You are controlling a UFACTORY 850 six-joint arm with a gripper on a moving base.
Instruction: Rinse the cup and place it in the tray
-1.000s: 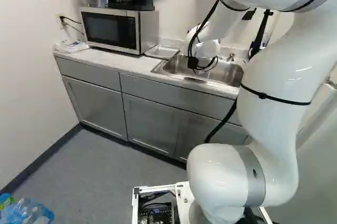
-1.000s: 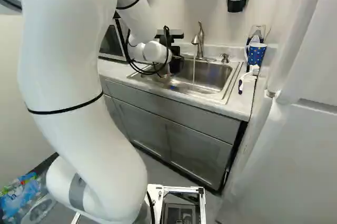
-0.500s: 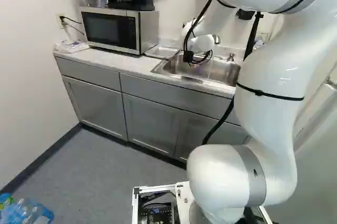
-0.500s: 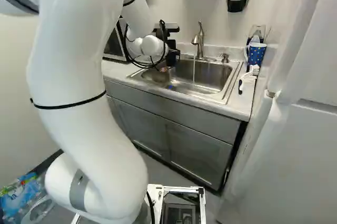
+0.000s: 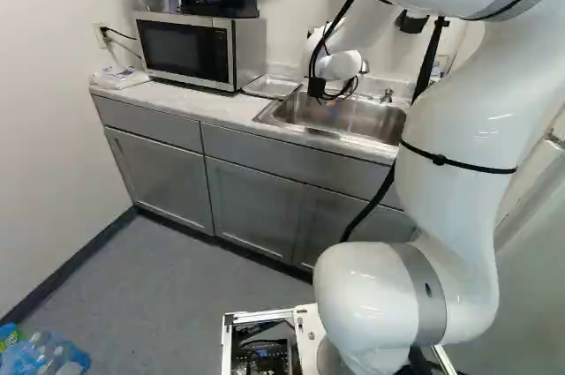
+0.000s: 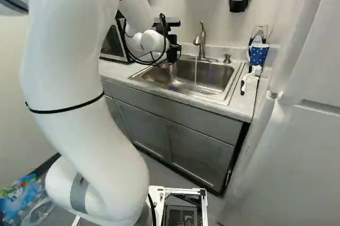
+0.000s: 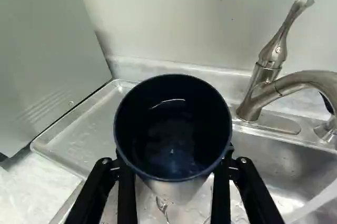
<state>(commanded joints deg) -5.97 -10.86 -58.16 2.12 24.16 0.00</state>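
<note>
Cup (image 7: 172,134) slightly higher, gripped in hand (image 6: 172,58)

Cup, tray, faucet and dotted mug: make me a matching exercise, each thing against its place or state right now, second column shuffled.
Things
1. Dark-lined cup
2. Tray
3. Faucet
4. Dotted mug

Places and states
A. To the right of the sink in the right base view
B. Has water running from it
C. Held between the fingers of the gripper
D. Between the microwave and the sink

Right pairs: 1-C, 2-D, 3-B, 4-A
</note>
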